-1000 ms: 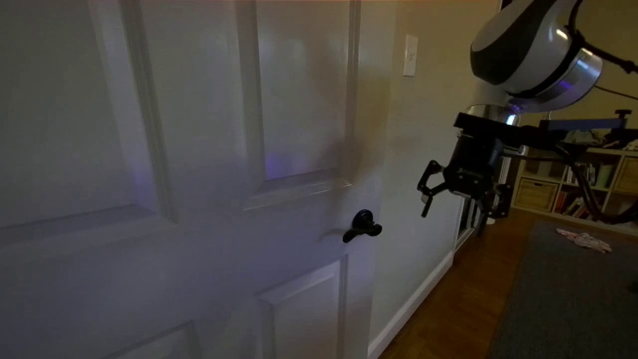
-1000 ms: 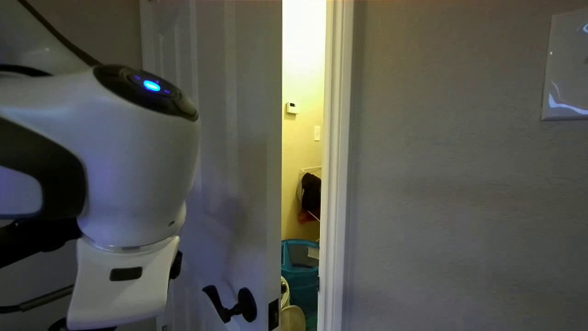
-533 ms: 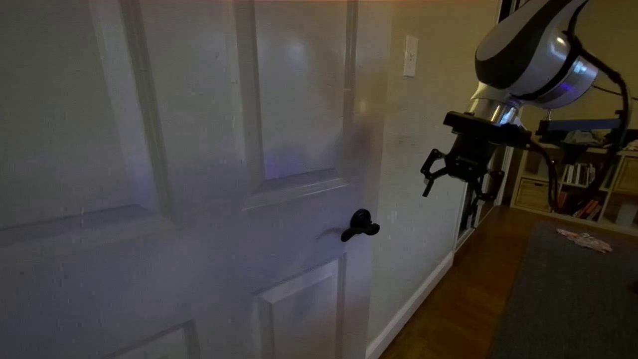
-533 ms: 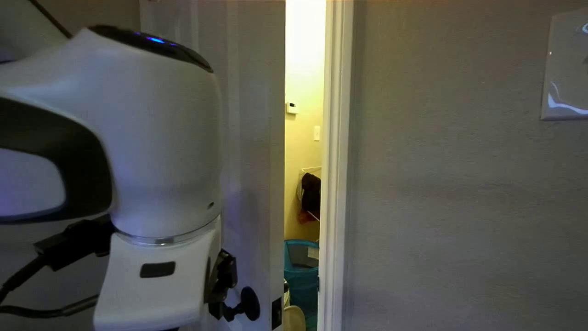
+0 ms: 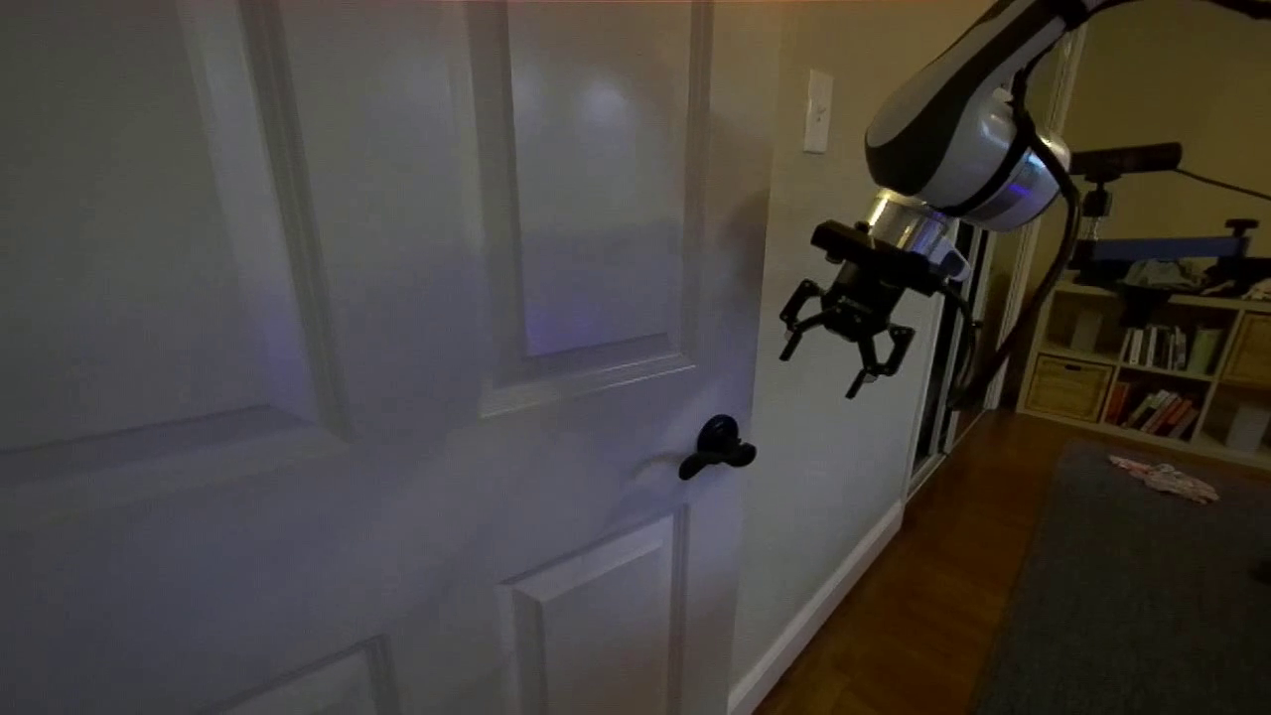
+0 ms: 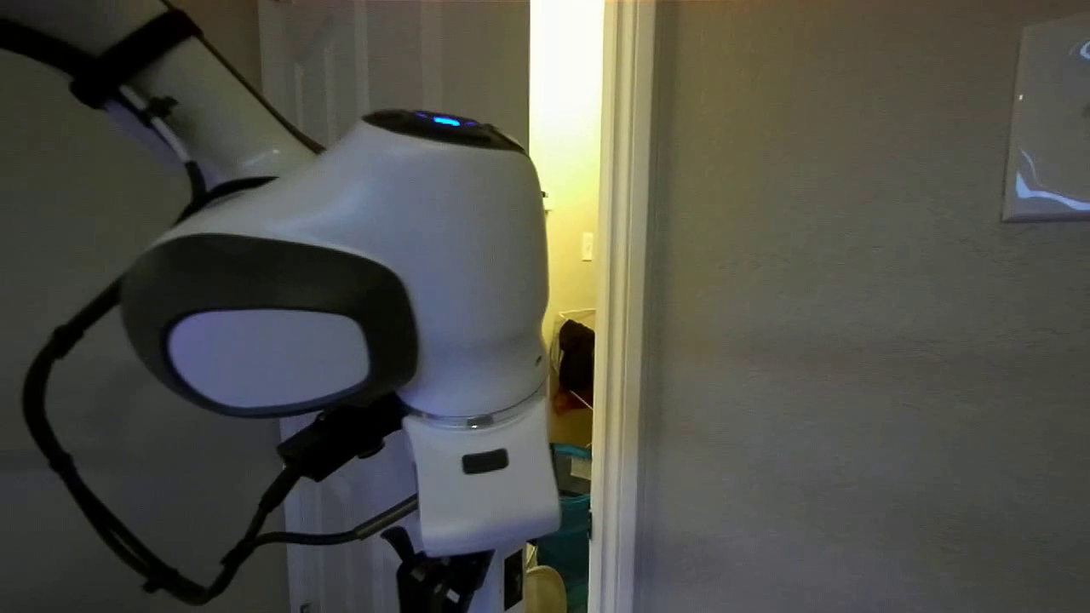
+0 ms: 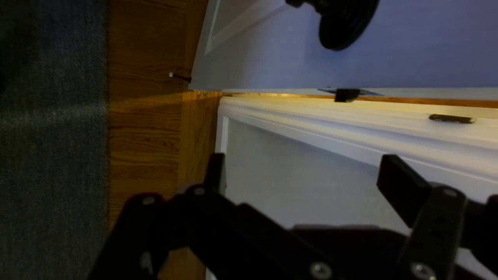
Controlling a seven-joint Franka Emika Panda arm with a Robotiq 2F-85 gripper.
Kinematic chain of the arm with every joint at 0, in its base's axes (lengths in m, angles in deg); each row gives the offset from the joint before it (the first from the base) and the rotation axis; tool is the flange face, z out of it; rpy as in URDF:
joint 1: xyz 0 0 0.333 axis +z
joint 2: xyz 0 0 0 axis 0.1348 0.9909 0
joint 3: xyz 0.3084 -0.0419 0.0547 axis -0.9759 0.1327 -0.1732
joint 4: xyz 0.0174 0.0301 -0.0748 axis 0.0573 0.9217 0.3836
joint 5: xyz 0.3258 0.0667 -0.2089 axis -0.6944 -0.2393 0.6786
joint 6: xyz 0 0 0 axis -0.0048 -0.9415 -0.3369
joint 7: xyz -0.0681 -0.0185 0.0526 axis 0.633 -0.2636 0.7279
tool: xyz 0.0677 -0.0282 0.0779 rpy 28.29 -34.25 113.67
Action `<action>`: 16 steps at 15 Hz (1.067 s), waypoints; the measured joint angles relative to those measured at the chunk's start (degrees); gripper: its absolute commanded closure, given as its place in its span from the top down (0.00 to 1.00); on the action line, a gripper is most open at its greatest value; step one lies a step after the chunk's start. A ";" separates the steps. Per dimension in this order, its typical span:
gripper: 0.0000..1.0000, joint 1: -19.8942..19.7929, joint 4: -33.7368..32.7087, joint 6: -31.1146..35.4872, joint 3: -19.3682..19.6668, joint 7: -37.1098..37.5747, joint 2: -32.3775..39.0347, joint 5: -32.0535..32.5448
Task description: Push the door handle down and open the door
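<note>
I record a plain, dimly lit wall (image 5: 854, 248) with a light switch (image 5: 817, 111) and baseboard (image 5: 824, 604). Wood floor (image 5: 894, 626) borders a gray rug (image 5: 1112, 596); a cloth (image 5: 1164, 479) lies on it. Cubby shelving (image 5: 1205, 412) holds books (image 5: 1162, 409) and woven bins (image 5: 1067, 388). In an exterior view, I note white trim (image 6: 626, 340) and, beyond it, a brightly lit yellow wall (image 6: 572, 272).

The white, dark-trimmed arm (image 6: 477, 255) has black cables (image 6: 36, 409) and a black end effector (image 5: 821, 369).
</note>
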 measured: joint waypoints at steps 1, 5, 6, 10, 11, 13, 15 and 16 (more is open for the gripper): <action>1.00 -0.19 -2.31 0.00 -0.03 0.00 1.55 -0.03; 1.00 -2.46 -9.71 -0.16 -1.36 -2.48 6.43 -2.27; 1.00 -3.99 -11.40 -0.35 -2.76 -5.42 7.49 -5.09; 1.00 -10.45 -18.14 -4.55 -7.88 -21.13 11.93 -20.54; 1.00 -11.57 -19.79 -7.07 -8.26 -24.82 13.16 -23.82; 1.00 -13.12 -22.57 -12.98 -8.32 -30.37 15.28 -28.43; 1.00 -14.22 -24.85 -19.72 -8.25 -33.65 17.17 -31.14; 1.00 -14.48 -25.69 -23.21 -8.08 -34.60 17.97 -31.80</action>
